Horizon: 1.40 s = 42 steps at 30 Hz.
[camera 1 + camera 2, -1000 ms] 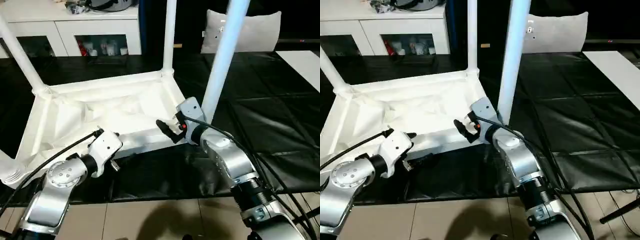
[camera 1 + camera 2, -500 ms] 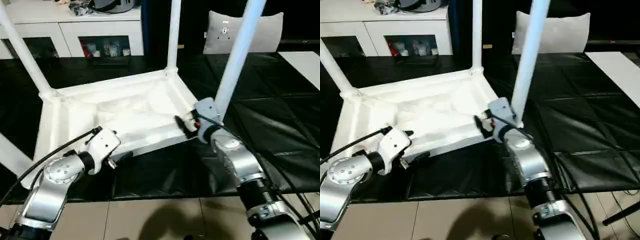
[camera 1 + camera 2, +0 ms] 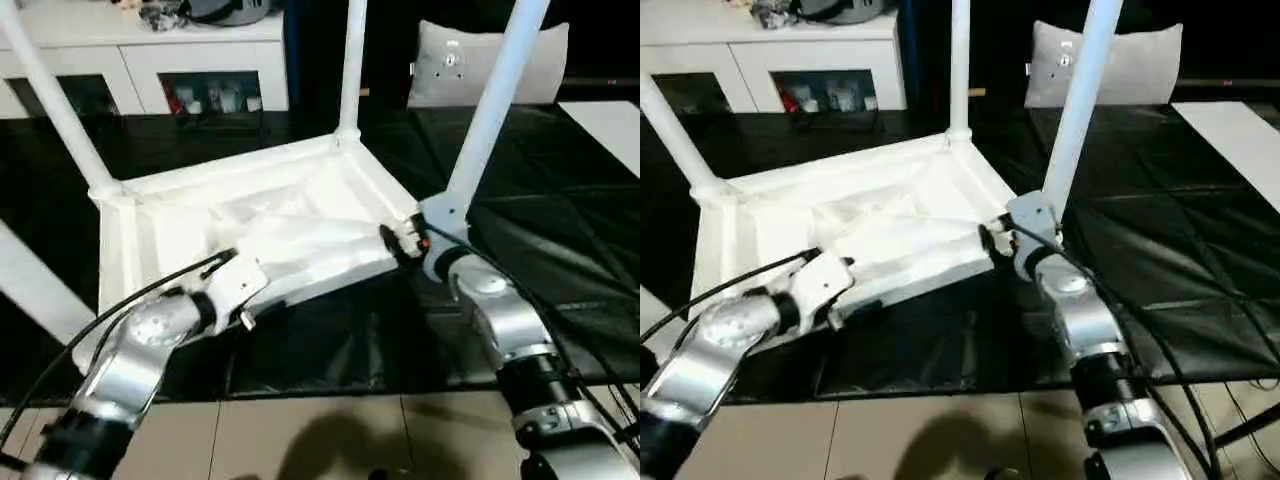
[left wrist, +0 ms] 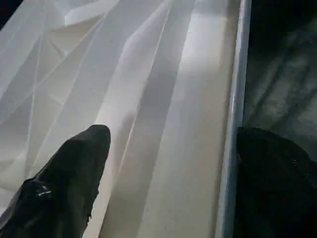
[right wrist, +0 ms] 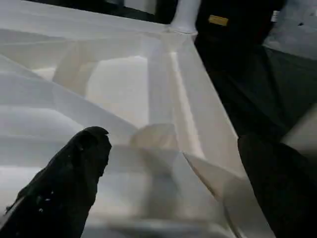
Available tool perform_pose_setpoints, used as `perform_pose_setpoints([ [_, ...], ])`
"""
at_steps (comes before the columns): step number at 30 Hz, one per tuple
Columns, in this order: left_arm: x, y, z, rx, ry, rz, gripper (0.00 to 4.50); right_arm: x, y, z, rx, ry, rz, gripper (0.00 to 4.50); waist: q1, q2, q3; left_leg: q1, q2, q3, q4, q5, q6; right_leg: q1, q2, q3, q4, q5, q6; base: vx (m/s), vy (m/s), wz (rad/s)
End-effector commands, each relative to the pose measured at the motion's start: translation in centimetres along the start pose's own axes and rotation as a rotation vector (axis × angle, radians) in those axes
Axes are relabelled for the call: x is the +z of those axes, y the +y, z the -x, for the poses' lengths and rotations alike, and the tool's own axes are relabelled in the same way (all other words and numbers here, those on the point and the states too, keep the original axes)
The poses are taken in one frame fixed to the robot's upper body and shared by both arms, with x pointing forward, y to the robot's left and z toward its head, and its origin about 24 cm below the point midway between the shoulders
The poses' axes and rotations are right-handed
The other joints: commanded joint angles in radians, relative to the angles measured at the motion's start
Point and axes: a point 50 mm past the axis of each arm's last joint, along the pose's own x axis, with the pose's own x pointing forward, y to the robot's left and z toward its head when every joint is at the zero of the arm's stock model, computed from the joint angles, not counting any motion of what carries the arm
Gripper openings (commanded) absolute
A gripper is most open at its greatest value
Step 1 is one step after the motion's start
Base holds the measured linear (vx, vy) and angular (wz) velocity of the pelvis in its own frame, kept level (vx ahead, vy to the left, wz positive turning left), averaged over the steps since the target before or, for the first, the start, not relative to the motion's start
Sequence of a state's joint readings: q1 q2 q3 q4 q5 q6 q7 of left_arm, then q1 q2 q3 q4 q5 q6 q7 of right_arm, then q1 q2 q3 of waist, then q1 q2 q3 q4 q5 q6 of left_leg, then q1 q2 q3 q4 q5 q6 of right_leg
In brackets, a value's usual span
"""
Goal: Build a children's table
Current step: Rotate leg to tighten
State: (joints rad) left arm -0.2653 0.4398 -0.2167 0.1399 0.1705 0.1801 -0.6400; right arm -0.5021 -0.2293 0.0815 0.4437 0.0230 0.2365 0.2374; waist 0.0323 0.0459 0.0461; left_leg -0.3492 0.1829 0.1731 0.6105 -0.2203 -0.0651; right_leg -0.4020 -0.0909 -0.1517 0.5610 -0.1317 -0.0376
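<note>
Tabletop (image 3: pixel 250 215) rim apparently between hand (image 4: pixel 168 168) fingers.

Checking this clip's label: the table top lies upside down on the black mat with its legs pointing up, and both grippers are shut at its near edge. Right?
Not quite. The table top does lie upside down on the black mat, legs up, but the left gripper and right gripper are open, fingers spread at the near edge, as both wrist views show.
</note>
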Motion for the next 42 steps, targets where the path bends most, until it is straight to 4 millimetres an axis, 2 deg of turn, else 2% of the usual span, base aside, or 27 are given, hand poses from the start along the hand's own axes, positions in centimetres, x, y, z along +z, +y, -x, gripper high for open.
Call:
perform_pose_setpoints([
  [1,0.1,0.5,-0.4,0.040,0.005,-0.018,4.41,-0.5,-1.3,0.5,-0.060,0.015,0.000,4.50,-0.006,0.005,-0.066,0.002,0.041,-0.020,-0.076,-0.215,0.040,0.056,-0.065,0.061,-0.069,-0.390,-0.097,0.000,0.000,0.00],
  [3,0.5,0.5,-0.9,0.057,-0.005,-0.021,4.41,-0.7,-1.9,0.7,-0.078,0.023,0.006,4.50,-0.005,0.003,-0.067,0.005,0.040,-0.018,-0.073,-0.205,0.046,0.054,-0.065,0.061,-0.072,-0.400,-0.093,0.000,0.000,0.00],
  [5,1.0,0.4,-1.4,0.071,-0.020,-0.015,4.41,-1.0,-2.6,1.1,-0.105,0.035,0.012,4.50,-0.003,0.003,-0.067,0.002,0.041,-0.018,-0.073,-0.192,0.051,0.054,-0.064,0.060,-0.072,-0.391,-0.094,0.000,0.000,0.00],
  [7,1.0,0.3,-1.7,0.073,-0.013,-0.032,4.41,-1.2,-3.0,1.3,-0.118,0.041,0.012,4.50,0.000,-0.001,-0.069,-0.002,0.041,-0.019,-0.073,-0.178,0.056,0.057,-0.064,0.060,-0.068,-0.378,-0.094,0.000,0.000,0.00],
  [10,1.0,0.4,-2.0,0.097,-0.012,-0.049,4.41,-1.6,-3.7,1.6,-0.136,0.060,0.028,4.50,-0.004,-0.004,-0.069,-0.003,0.039,-0.019,-0.071,-0.179,0.059,0.058,-0.064,0.058,-0.069,-0.393,-0.086,0.000,0.000,0.00],
  [11,1.1,0.4,-2.2,0.107,-0.016,-0.051,4.41,-1.8,-4.0,1.8,-0.144,0.068,0.034,4.50,-0.007,-0.005,-0.066,-0.003,0.035,-0.017,-0.069,-0.186,0.066,0.057,-0.064,0.054,-0.076,-0.432,-0.074,0.000,0.000,0.00],
  [13,1.1,0.5,-2.2,0.116,-0.021,-0.052,4.41,-2.0,-4.2,2.0,-0.151,0.073,0.035,4.50,-0.009,-0.006,-0.067,-0.006,0.033,-0.017,-0.068,-0.185,0.069,0.059,-0.065,0.052,-0.079,-0.449,-0.064,0.000,0.000,0.00],
  [15,1.2,0.5,-2.3,0.129,-0.030,-0.051,4.41,-2.2,-4.8,2.3,-0.169,0.082,0.037,4.50,-0.014,-0.008,-0.065,-0.003,0.032,-0.017,-0.066,-0.196,0.072,0.053,-0.062,0.048,-0.086,-0.481,-0.050,0.000,0.000,0.00],
  [17,1.3,0.4,-2.3,0.136,-0.063,-0.043,4.41,-2.5,-6.1,2.8,-0.213,0.098,0.042,4.50,-0.016,-0.008,-0.065,-0.003,0.032,-0.017,-0.065,-0.200,0.074,0.053,-0.061,0.047,-0.089,-0.490,-0.044,0.000,0.000,0.00],
  [21,1.6,0.0,-2.1,0.126,-0.106,-0.016,4.41,-2.6,-6.7,3.1,-0.226,0.101,0.047,4.50,-0.019,-0.010,-0.068,-0.007,0.033,-0.019,-0.064,-0.194,0.083,0.053,-0.061,0.045,-0.085,-0.470,-0.051,0.000,0.000,0.00],
  [27,2.5,-1.3,-1.6,0.132,-0.219,0.098,4.41,-2.7,-5.5,3.2,-0.182,0.070,0.030,4.50,-0.029,-0.013,-0.068,-0.015,0.037,-0.019,-0.064,-0.176,0.097,0.055,-0.063,0.047,-0.081,-0.449,-0.072,0.000,0.000,0.00],
  [29,2.5,-1.4,-1.6,0.139,-0.228,0.111,4.41,-2.6,-5.3,3.2,-0.174,0.065,0.027,4.50,-0.029,-0.016,-0.067,-0.012,0.035,-0.017,-0.063,-0.186,0.101,0.052,-0.062,0.046,-0.084,-0.466,-0.067,0.000,0.000,0.00],
  [30,2.6,-1.8,-1.4,0.148,-0.250,0.150,4.41,-2.6,-4.6,3.0,-0.139,0.055,0.011,4.50,-0.029,-0.014,-0.067,-0.013,0.035,-0.017,-0.062,-0.185,0.101,0.054,-0.064,0.046,-0.081,-0.467,-0.068,0.000,0.000,0.00],
  [34,2.2,-2.4,-0.9,0.147,-0.250,0.175,4.41,-2.0,-3.3,2.6,-0.077,0.010,0.012,4.50,-0.031,-0.013,-0.062,-0.011,0.037,-0.018,-0.066,-0.213,0.096,0.049,-0.061,0.043,-0.090,-0.512,-0.045,0.000,0.000,0.00],
  [35,1.9,-2.5,-0.7,0.145,-0.243,0.179,4.41,-1.8,-3.0,2.5,-0.060,-0.001,0.015,4.50,-0.030,-0.015,-0.062,-0.007,0.036,-0.018,-0.065,-0.220,0.092,0.046,-0.061,0.043,-0.092,-0.526,-0.036,0.000,0.000,0.00],
  [39,1.5,-2.7,-0.1,0.138,-0.233,0.192,4.41,-1.3,-2.5,1.9,-0.031,-0.014,0.021,4.50,-0.030,-0.015,-0.061,-0.009,0.038,-0.020,-0.068,-0.221,0.088,0.047,-0.061,0.046,-0.089,-0.516,-0.040,0.000,0.000,0.00],
  [41,1.4,-2.8,0.4,0.128,-0.238,0.199,4.41,-0.8,-2.3,1.4,-0.015,-0.023,0.031,4.50,-0.028,-0.021,-0.061,-0.010,0.039,-0.021,-0.069,-0.217,0.088,0.049,-0.063,0.047,-0.087,-0.510,-0.044,0.000,0.000,0.00],
  [42,1.4,-3.1,1.0,0.112,-0.248,0.209,4.41,-0.2,-2.0,0.8,0.009,-0.034,0.044,4.50,-0.025,-0.017,-0.061,-0.008,0.042,-0.022,-0.070,-0.215,0.087,0.047,-0.067,0.049,-0.081,-0.499,-0.056,0.000,0.000,0.00],
])
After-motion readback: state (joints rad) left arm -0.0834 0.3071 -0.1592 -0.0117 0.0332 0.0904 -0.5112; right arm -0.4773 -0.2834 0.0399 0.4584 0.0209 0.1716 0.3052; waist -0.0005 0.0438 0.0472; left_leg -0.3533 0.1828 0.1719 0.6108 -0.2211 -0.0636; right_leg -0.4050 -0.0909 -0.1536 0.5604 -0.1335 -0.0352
